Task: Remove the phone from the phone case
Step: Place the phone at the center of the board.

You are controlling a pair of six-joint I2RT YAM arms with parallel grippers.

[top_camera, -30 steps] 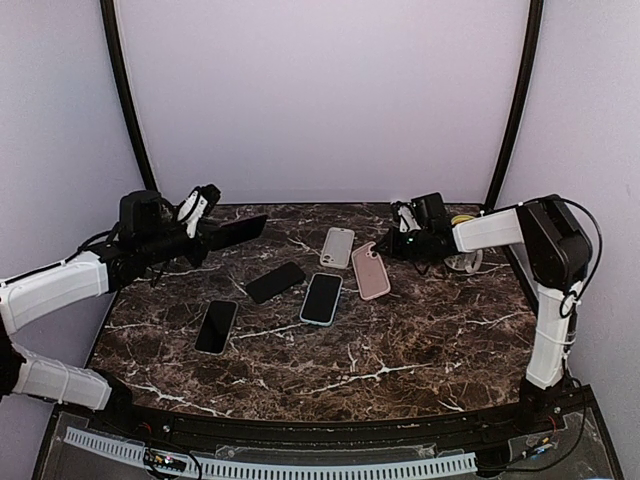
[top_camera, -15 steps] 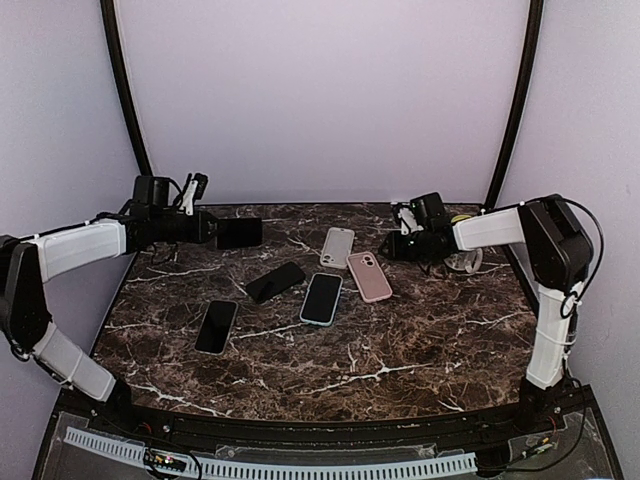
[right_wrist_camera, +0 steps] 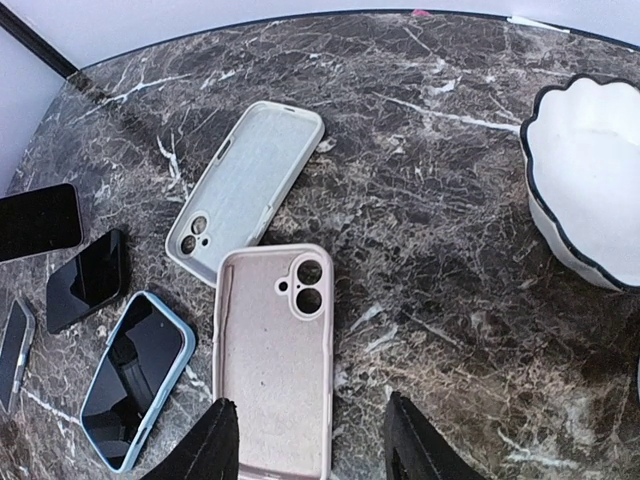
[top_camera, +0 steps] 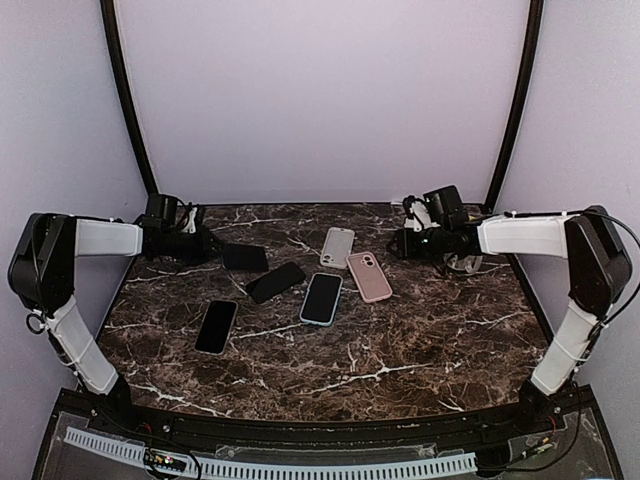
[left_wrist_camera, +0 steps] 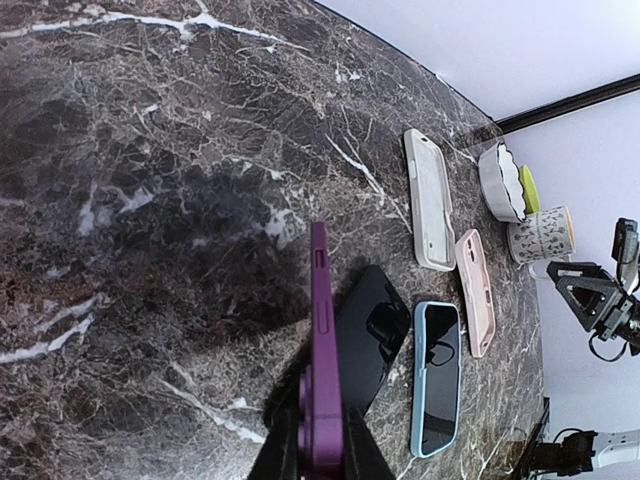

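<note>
My left gripper is shut on the end of a purple phone, seen edge-on in the left wrist view. It holds the phone low over the table's back left. The empty pink phone case lies flat, inside up, with my right gripper open above its near end. Both black fingers stand clear of its sides. From above, that case lies just left of the right gripper.
A pale grey empty case lies behind the pink one. A phone in a blue case, a bare black phone and another dark phone lie mid-table. A white bowl and a patterned cup stand at the back right.
My right gripper opened and let the pink case drop flat on the table. My left arm swung the phone back and down towards the table's back left.
</note>
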